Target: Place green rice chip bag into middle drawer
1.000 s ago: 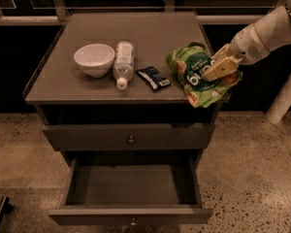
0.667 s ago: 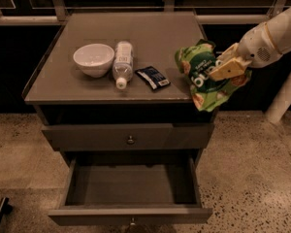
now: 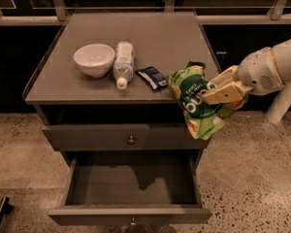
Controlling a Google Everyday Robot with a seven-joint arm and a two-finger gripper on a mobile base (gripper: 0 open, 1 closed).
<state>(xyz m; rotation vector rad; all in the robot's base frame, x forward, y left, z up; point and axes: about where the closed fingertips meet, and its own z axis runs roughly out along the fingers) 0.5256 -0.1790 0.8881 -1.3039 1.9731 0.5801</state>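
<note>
Dim, soft light; claw (image 3: 222, 92) at right

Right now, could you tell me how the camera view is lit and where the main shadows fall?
Camera view: soft, even light on the cabinet top; the gripper, shut on the green rice chip bag by the top's right front corner, is brightly lit; a dark shadow patch lies on the floor of the open middle drawer; the background behind the cabinet is nearly black.

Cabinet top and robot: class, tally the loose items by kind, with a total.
Bowl: 1
Bottle: 1
Snack packs: 2, blue packet on the cabinet, green bag held by the end effector past its front corner
Total: 4
</note>
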